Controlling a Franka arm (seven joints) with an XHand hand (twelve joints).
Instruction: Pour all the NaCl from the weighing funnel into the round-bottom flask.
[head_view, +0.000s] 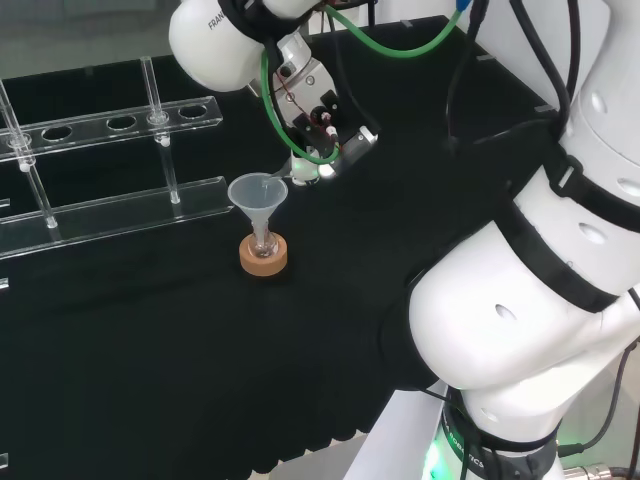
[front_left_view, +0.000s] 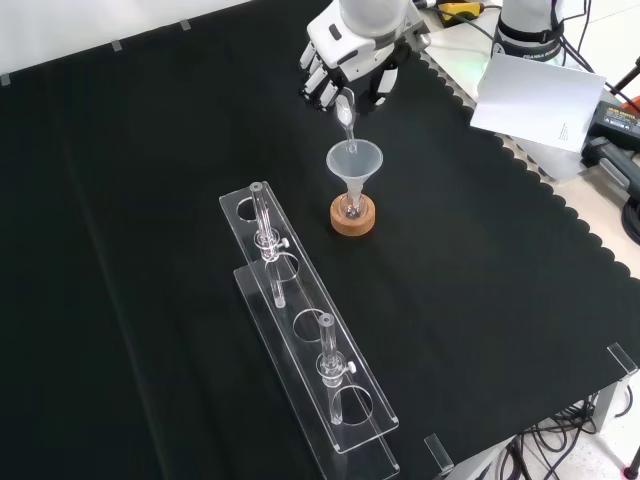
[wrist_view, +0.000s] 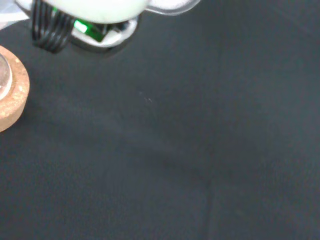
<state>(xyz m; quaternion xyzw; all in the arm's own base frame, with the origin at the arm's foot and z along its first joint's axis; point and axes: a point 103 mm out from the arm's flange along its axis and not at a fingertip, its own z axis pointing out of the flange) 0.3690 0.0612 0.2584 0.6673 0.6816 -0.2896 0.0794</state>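
Black cloth covers the desk (front_left_view: 150, 200). Centre of the front view, the flask (front_left_view: 352, 209) sits in a cork ring (front_left_view: 353, 219) so it can't roll, with a funnel (front_left_view: 354, 163) on top. Hand (front_left_view: 345, 70) fingers (front_left_view: 325, 90) curl around the weighing funnel (front_left_view: 346, 113), tipping it over that funnel. No readable labels.

Hand (front_left_view: 345, 72) enters from front view's top, angled down, fingers (front_left_view: 318, 88) curled in a pinch; white arm links at head view's right.
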